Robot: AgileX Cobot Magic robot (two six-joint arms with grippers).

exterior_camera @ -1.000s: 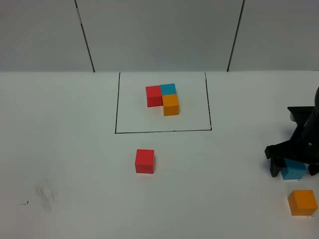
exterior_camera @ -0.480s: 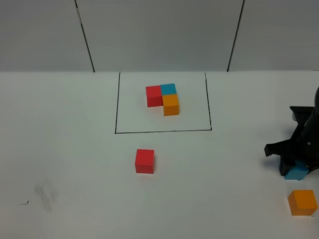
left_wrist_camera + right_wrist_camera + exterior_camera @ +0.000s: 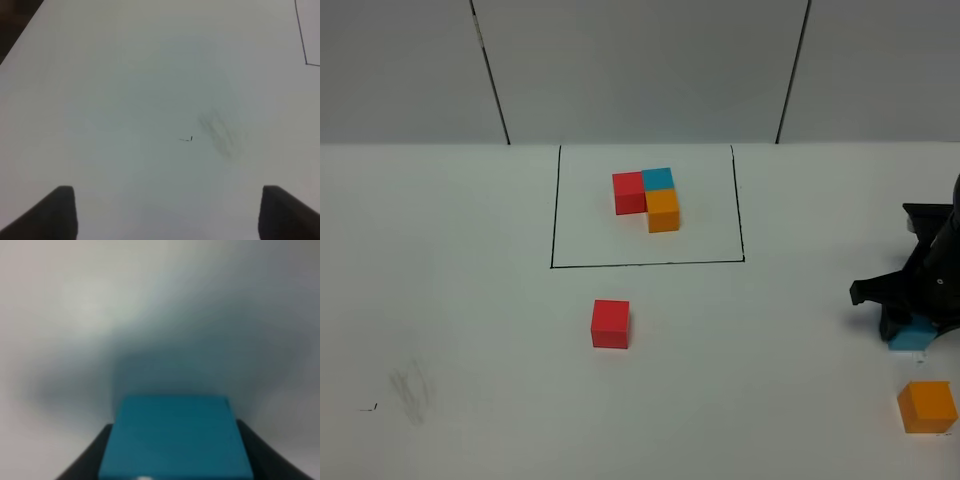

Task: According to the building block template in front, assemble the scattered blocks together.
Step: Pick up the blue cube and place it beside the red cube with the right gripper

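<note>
The building block template [image 3: 650, 199], an L of red, blue and orange cubes, sits inside a black-line rectangle at the back centre. A loose red cube [image 3: 610, 323] lies in front of the rectangle. A loose orange cube [image 3: 926, 407] lies at the front right. My right gripper [image 3: 912, 328] is shut on the loose blue cube [image 3: 912, 336], which looks lifted slightly off the table; the right wrist view shows that blue cube [image 3: 175, 437] between both fingers. My left gripper [image 3: 167, 212] stands open over bare table, out of the exterior high view.
A grey smudge [image 3: 412, 388] and a small dark mark [image 3: 368, 407] are on the white table at the front left. The rectangle's line [image 3: 300, 32] shows in the left wrist view. Grey wall panels stand behind the table.
My right gripper has closed on the blue cube and raised it slightly. The left arm, red cube and orange cube have not moved.
</note>
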